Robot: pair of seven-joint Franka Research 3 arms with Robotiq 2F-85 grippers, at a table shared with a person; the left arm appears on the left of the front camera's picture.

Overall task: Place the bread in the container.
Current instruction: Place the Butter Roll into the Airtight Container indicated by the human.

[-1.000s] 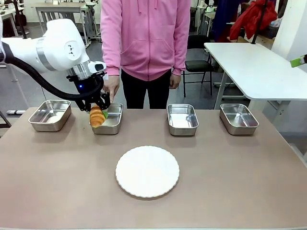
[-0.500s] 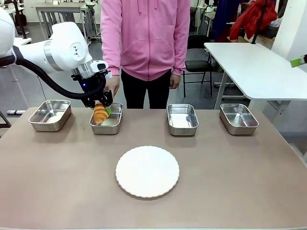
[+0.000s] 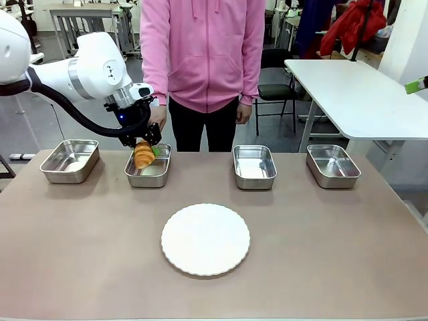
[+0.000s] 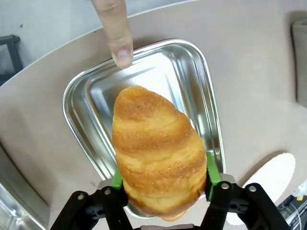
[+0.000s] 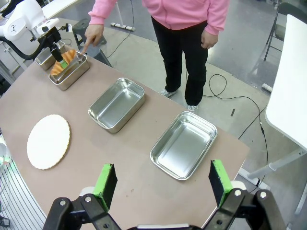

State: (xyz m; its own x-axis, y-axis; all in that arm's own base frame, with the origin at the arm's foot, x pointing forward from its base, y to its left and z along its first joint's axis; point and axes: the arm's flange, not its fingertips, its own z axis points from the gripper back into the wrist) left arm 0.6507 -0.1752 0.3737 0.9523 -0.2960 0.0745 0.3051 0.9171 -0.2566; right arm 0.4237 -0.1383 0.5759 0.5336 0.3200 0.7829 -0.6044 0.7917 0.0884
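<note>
Overhead, the bread (image 4: 158, 153) is pinched between the left hand's (image 4: 162, 184) pads above the container (image 4: 201, 91). A person's finger (image 4: 115, 33) is pointed at its rim. The right hand (image 5: 163, 184) is spread wide.

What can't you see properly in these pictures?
- Front view: the tray floor under the croissant is hidden by the croissant and left gripper.
- Left wrist view: the tray's near rim is covered by the croissant; the person's finger is cut off by the top edge.
- Right wrist view: whether the croissant touches the tray is too small to tell.
</note>
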